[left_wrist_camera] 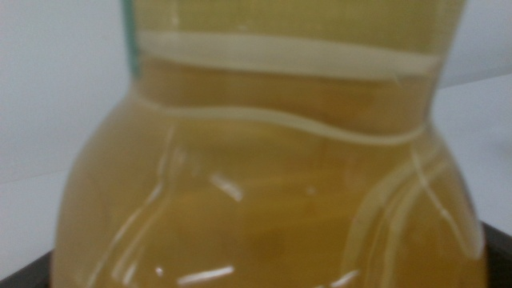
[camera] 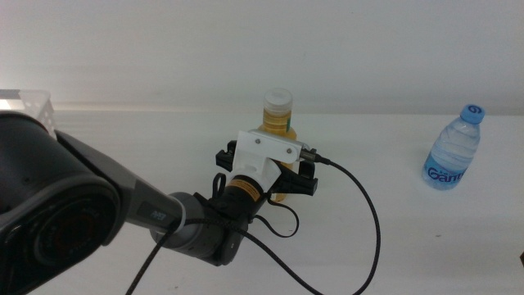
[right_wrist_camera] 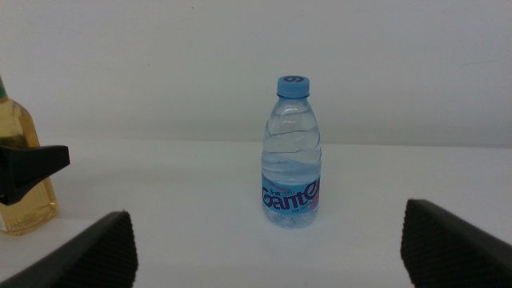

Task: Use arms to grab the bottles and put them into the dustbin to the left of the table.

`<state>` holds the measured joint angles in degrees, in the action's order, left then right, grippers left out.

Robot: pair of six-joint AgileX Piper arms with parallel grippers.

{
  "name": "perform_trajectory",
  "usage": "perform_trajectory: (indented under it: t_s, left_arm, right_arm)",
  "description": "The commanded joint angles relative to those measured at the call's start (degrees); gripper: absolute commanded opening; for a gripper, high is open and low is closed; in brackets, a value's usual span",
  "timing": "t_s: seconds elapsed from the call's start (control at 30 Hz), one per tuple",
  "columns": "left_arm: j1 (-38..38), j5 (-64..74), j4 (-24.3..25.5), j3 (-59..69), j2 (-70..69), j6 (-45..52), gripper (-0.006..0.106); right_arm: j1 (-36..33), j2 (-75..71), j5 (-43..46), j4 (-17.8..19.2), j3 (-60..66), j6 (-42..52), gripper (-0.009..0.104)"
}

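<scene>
1. Near the table's middle, the left arm's black two-jawed gripper [camera: 282, 174] sat at the lower body of the upright orange juice bottle with a white cap [camera: 278, 131], one jaw on each side of it.
2. Left wrist view was filled by the amber bottle body [left_wrist_camera: 272, 184] at very close range; dark jaw edges only showed at the bottom corners. The jaws looked clamped on it, but actual contact wasn't clearly visible.
3. White arm housing [camera: 264, 156] with a black cable [camera: 368, 213] looped off toward the near edge of the plain white matte tabletop [camera: 393, 246].
4. The small clear water bottle with blue cap and blue label [camera: 453, 148] stood upright at the table's right side, well apart from the juice bottle.
5. The right arm's dark-jawed gripper [right_wrist_camera: 268, 244] was spread wide and held nothing. It faced the water bottle [right_wrist_camera: 292, 152], which stood ahead of the jaws, untouched.
6. Right wrist view also caught the juice bottle [right_wrist_camera: 20, 160] at the frame edge with one left-gripper jaw against its side.
7. A white object [camera: 29, 102] sat at the far left edge, too cropped to say whether it was the perforated dustbin.
</scene>
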<state>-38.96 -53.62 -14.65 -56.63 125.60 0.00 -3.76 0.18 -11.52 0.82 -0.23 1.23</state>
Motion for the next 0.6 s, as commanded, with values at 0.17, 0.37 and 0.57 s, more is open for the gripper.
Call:
perform_trajectory:
  t_s: [0.17, 0.37, 0.57]
  left_arm:
    - [0.9, 1.4, -1.3, -0.4, 0.1, 0.0, 0.094]
    - [2.1, 1.4, -0.4, -0.4, 0.1, 0.0, 0.082]
    - [3.4, 2.6, 0.9, -0.4, 0.1, -0.4, 0.041]
  right_arm:
    - [0.4, -1.8, 0.5, 0.3, 2.4, 0.1, 0.088]
    - [0.4, -1.8, 0.5, 0.3, 2.4, 0.1, 0.088]
    - [0.4, -1.8, 0.5, 0.3, 2.4, 0.1, 0.088]
